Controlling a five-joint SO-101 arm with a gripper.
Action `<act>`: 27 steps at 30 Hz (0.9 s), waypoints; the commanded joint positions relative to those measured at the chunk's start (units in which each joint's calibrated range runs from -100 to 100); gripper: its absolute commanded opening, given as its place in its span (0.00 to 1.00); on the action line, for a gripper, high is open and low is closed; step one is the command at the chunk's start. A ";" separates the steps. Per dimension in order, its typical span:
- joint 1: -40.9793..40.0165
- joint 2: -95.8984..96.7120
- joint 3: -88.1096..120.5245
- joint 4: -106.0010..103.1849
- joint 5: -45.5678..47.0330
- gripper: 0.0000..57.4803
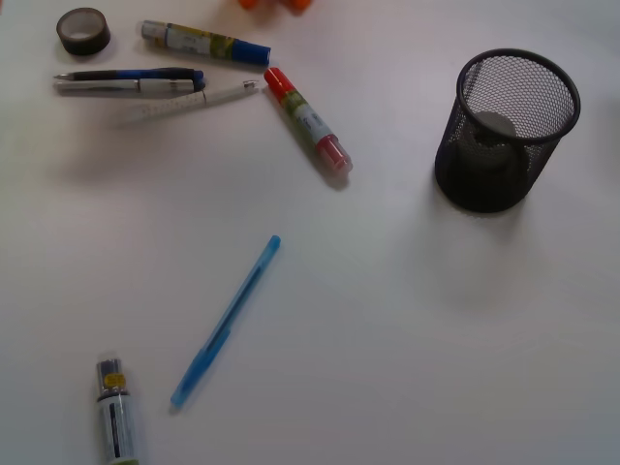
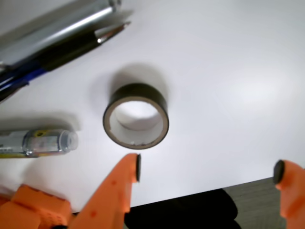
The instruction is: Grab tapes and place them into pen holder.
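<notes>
Gripper point(image 2: 207, 171) spread wide, nothing between its pads, poised just short of the black tape roll point(image 2: 136, 116) lying flat near the desk's point(image 1: 407, 320) far left corner, beside the pens. The pen holder point(image 1: 506, 129) by the right edge seems to hold tape already; this roll remains.

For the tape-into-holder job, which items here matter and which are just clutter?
Belongs to the job:
- black tape roll, lying flat on the table, untouched
- mesh pen holder, a roll-like shape already inside
- gripper, jaws open

Just lying about:
- red marker
- blue pen
- blue-capped marker
- silver pens
- yellow-labelled marker
</notes>
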 commanded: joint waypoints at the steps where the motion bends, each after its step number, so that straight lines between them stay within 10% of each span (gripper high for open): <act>1: 0.10 -1.75 -0.15 -3.13 1.07 0.54; 27: 1.67 6.07 19.23 -14.85 -0.15 0.54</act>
